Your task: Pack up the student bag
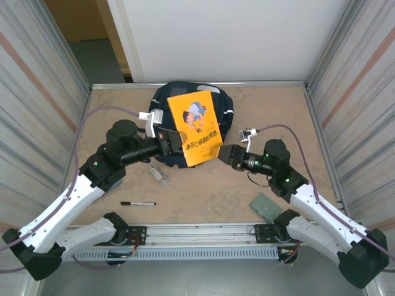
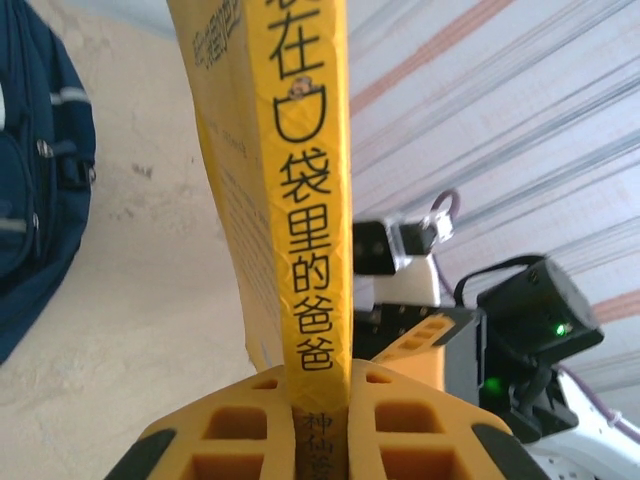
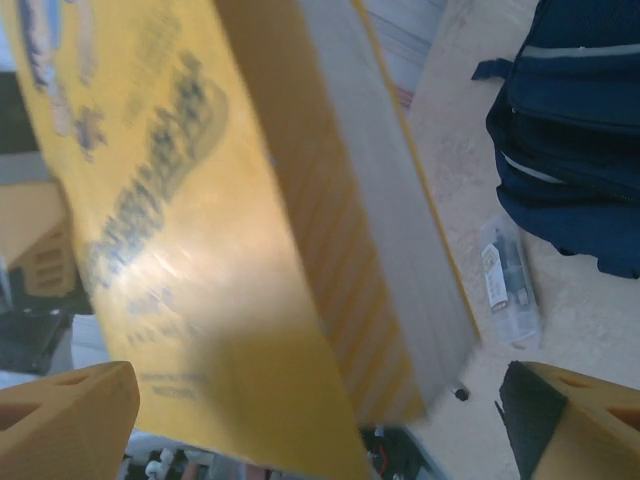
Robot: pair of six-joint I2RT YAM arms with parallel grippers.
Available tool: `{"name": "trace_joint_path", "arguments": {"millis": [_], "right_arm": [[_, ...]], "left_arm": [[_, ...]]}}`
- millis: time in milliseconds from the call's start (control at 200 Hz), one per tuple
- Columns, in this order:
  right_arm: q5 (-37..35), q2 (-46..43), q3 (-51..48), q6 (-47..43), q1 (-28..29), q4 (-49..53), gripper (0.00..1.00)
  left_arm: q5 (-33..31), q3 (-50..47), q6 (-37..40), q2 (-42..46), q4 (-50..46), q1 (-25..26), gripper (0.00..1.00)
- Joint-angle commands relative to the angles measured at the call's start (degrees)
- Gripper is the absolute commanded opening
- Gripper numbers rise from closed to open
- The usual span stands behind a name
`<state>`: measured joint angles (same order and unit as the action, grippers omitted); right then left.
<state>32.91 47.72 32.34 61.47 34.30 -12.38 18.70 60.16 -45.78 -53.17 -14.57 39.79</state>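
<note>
Student bag [image 1: 162, 98], a large navy-blue fabric backpack, lies at the far middle of the sandy-brown table [image 1: 278, 111], and its near part is hidden behind the raised book. On the left, the left end effector [image 1: 174, 140] is clamped tight on the lower spine edge of an orange-yellow paperback book [image 1: 196, 127], holding it up off the table in front of the bag. I judge this hold keeps the book free to be swung toward an opening. On the right, the right end effector [image 1: 223, 154] has its fingers spread wide either side of the book's lower corner and grips nothing, so the left arm alone appears to carry the weight.

In the wrist views the student bag looks soft and slumped, with pale grey reflective stripes, dark zip lines and a dark strap loop at its edge. Whether its mouth is open cannot be told.
</note>
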Motion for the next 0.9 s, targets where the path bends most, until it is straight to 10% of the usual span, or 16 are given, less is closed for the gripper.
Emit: {"name": "trace_joint_path", "arguments": {"millis": [0, 406, 892], "right_arm": [[-7.78, -0.66, 0.98, 3.3, 3.14, -1.11, 0.96], [-26.27, 7.74, 5.66, 12.19, 13.21, -19.69, 0.96], [-35.74, 7.53, 8.2, 7.96, 21.28, -10.09, 0.97]], "left_arm": [[-6.17, -0.53, -1.85, 3.53, 11.52, -0.21, 0.0], [-11.55, -6.68, -16.97, -0.87, 21.78, 1.17, 0.0], [-19.27, -12.54, -24.34, 2.82, 17.64, -0.72, 0.0]]}}
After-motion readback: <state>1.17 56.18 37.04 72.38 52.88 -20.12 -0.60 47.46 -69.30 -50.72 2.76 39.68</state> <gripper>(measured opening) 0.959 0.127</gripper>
